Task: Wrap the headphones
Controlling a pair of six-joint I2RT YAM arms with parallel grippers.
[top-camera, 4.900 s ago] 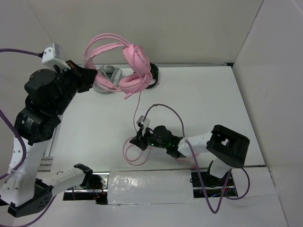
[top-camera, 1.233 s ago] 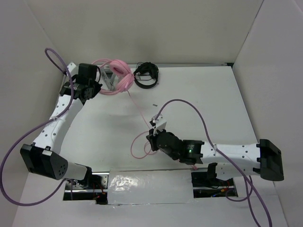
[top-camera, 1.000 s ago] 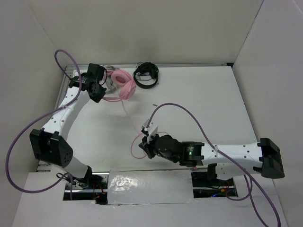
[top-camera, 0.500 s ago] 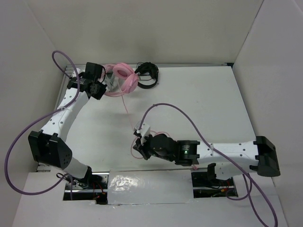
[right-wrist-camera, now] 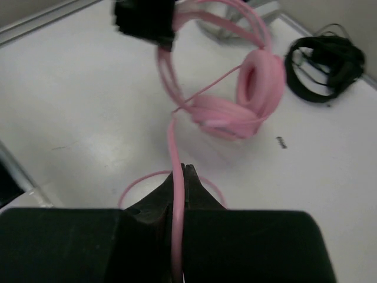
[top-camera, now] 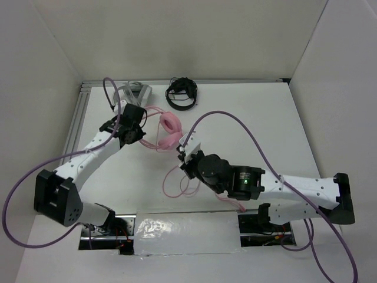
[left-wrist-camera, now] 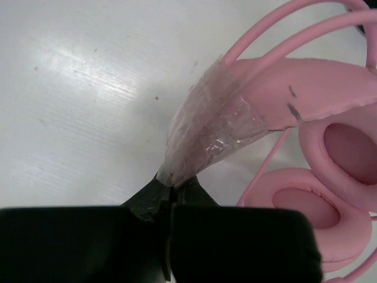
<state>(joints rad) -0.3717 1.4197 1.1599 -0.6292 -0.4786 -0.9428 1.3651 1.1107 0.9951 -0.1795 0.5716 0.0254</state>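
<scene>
L gripper (left-wrist-camera: 171,184) clamped tight on the clear-taped stretch of headband (left-wrist-camera: 215,124); its wrist cam alone shows that tape, plus both padded cups just right of the fingers. R gripper (right-wrist-camera: 178,172) pinched shut on the cable (right-wrist-camera: 172,144), which runs taut from the jaws to the headphones (right-wrist-camera: 247,100); a slack loop lies on the table (right-wrist-camera: 76,118) under it. Only the top view gives the layout: headphones (top-camera: 168,131) left of centre, between the grippers, w/ grey headphones (top-camera: 134,92) and black headphones (top-camera: 181,94) at the far edge. White table, plain white walls (top-camera: 194,35) on three sides. Vs half a sec ago: pink set has come off the far-left edge, away from the grey pair, toward the middle; R gripper has moved farther in.
</scene>
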